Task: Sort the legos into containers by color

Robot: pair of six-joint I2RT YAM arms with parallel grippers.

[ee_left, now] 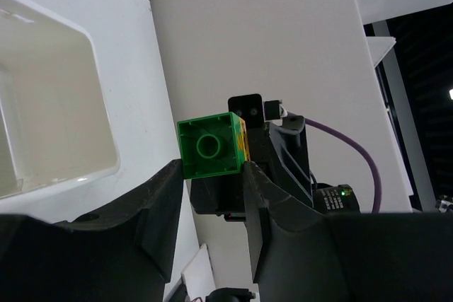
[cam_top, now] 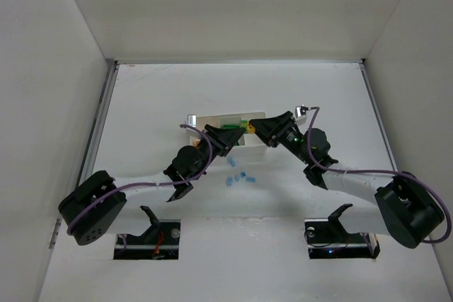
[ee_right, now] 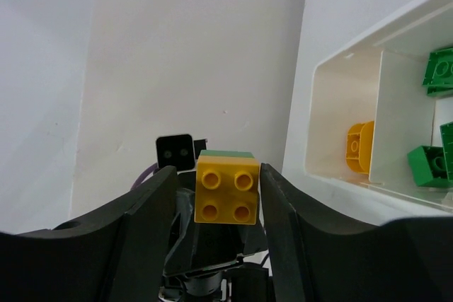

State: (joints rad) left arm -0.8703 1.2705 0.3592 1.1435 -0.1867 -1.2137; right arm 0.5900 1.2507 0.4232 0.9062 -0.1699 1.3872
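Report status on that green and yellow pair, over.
Left claw shut on green brick. Right claw around yellow brick, grip unclear. Bricks stuck together by the tray. Nothing in the way.

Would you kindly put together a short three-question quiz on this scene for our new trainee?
1. True or false: the green plastic brick held by the left gripper is joined to a yellow plastic brick.
2. In the white plastic tray, the compartment beside the yellow piece holds: A green bricks, B blue bricks, C nothing.
3. Fill in: the small loose bricks on the table are light ____.
Key: 1 true; 2 A; 3 blue.
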